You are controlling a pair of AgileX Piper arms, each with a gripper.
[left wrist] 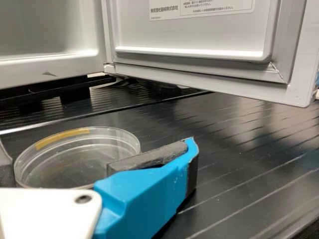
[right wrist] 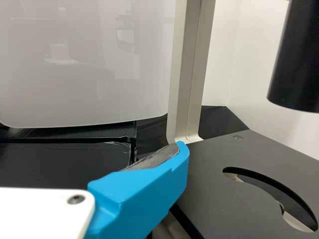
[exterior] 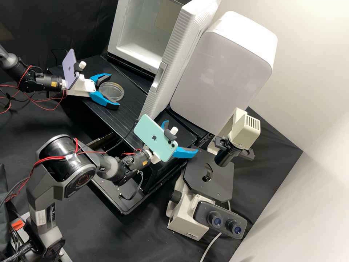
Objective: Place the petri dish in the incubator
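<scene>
A clear round petri dish (exterior: 111, 91) lies flat on the black ribbed platform (exterior: 134, 100) in front of the white incubator (exterior: 140, 34), whose door (exterior: 174, 62) stands swung out. My left gripper (exterior: 114, 91) is open, one blue finger on each side of the dish, at platform height. In the left wrist view the dish (left wrist: 75, 157) sits between the fingers (left wrist: 149, 184), with the incubator's lower sill (left wrist: 50, 64) beyond it. My right gripper (exterior: 183, 140) is open and holds nothing, hovering beside the microscope stage (right wrist: 249, 174), past the door's edge.
A white microscope (exterior: 211, 182) stands at the front right, its black stage below the right gripper and its head (exterior: 240, 134) close to a second, closed white box. The open door separates the two arms. Black cloth covers the bench (exterior: 109, 225).
</scene>
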